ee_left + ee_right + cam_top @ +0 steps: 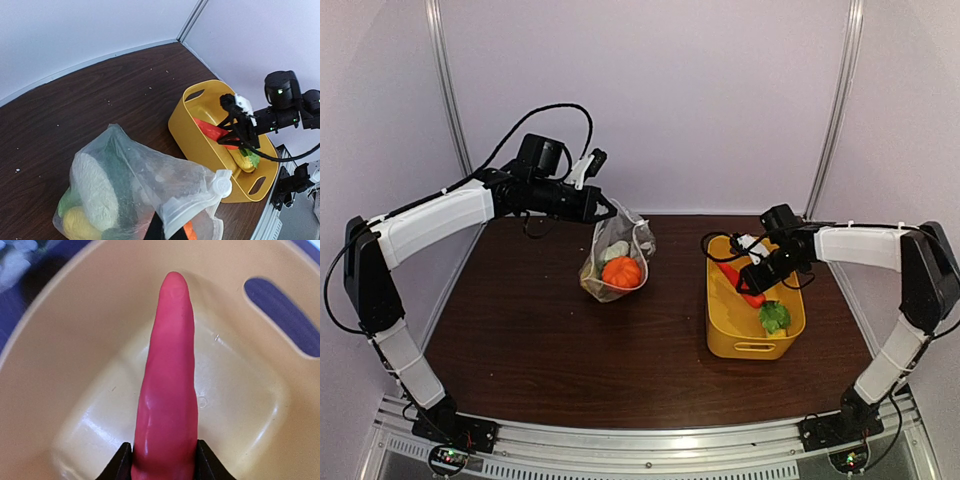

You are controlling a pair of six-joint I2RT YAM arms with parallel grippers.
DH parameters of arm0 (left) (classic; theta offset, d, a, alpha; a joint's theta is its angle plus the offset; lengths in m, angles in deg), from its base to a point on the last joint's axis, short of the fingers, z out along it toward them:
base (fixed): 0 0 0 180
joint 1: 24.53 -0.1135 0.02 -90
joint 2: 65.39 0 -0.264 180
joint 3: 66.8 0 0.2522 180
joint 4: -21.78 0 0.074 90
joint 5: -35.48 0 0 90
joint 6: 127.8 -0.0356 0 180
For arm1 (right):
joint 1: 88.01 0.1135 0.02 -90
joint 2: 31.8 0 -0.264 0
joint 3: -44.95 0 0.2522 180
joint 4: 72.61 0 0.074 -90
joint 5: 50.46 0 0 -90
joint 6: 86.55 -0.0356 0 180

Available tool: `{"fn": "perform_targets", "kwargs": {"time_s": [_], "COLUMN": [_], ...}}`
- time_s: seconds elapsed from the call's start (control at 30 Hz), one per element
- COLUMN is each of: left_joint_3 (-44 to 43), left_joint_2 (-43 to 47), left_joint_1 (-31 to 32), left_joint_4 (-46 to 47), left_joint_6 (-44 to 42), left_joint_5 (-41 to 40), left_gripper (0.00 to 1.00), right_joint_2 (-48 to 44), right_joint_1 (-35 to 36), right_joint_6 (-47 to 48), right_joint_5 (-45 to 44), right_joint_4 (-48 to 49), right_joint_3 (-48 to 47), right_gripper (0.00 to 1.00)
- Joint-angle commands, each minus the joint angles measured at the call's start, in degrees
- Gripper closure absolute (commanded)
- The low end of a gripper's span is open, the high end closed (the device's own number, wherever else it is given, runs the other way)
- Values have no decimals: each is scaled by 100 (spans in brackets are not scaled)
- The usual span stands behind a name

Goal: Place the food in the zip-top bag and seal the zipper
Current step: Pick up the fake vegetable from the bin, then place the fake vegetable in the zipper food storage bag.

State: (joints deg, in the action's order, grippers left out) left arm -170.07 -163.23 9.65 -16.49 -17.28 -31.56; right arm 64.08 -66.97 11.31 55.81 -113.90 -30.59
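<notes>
A: Where is the food?

B: Some is in the bag (617,255). An orange piece (622,271) and a white piece (617,250) sit low inside it. The red pepper (167,380) is over in the yellow basket (740,345), near a green leafy piece (775,317).

A: Why does the pepper point out like that?

B: The right claw (164,460) pinches its fat end, one finger on each side. I think that grip is for lifting it out.

A: Why does the bag stand up?

B: The left claw (603,207) is shut tight on the bag's top edge and holds it high. The bottom seems to rest on the counter (520,320). The bag is floppy, so I think it would flop down with nobody holding it.

A: Is the zipper (222,184) closed?

B: It looks open to me. Its white slider sits near a corner of the bag. That makes sense, because more food has to go in first.

A: Is the basket close to the bag?

B: No, they are well apart, so the pepper needs a ride across.
</notes>
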Motion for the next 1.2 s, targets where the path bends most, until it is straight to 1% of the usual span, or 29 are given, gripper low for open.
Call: {"fn": "perform_targets", "kwargs": {"time_s": [0.0, 0.13, 0.23, 0.3, 0.4, 0.5, 0.57, 0.7, 0.83, 0.97, 1.03, 1.17], "left_joint_3": [44, 49, 41, 22, -23, -30, -44, -70, -92, -110, -127, -125], "left_joint_2": [20, -2, -53, -95, -159, -182, -198, -258, -301, -310, -287, -58], "left_joint_1": [-15, -16, -23, -32, -51, -59, -60, -60, -60, -60, -60, -60], "left_joint_4": [252, 252, 252, 242, 227, 193, 179, 184, 179, 181, 173, 176], "left_joint_6": [-2, -25, -76, -119, -214, -330, -379, -380, -381, -407, -391, -292], "left_joint_5": [1, -37, -10, 88, 244, 244, 245, 445, 592, 626, 532, -161], "left_gripper": [100, 100, 100, 100, 100, 100, 100, 100, 100, 100, 100, 100], "right_joint_2": [-955, -1728, -2246, -2390, -2161, -1961, -1867, -1737, -1640, -1345, -1196, -882], "right_joint_1": [-58, -56, -56, -44, -30, 2, 146, 508, 924, 1445, 1661, 1823], "right_joint_6": [289, 528, 974, 1207, 1054, 824, 700, 804, 1325, 1666, 1857, 2077], "right_joint_5": [265, 385, 964, 1381, 1469, 2261, 2725, 2663, 2619, 2551, 2508, 2500], "right_joint_4": [-179, -250, -161, -54, 161, 398, 456, 272, -140, -647, -900, -1222], "right_joint_3": [30, -78, -171, -278, -565, -930, -1181, -1450, -1766, -2352, -2548, -2867], "right_gripper": [64, 65, 65, 66, 67, 66, 66, 66, 66, 65, 65, 64]}}
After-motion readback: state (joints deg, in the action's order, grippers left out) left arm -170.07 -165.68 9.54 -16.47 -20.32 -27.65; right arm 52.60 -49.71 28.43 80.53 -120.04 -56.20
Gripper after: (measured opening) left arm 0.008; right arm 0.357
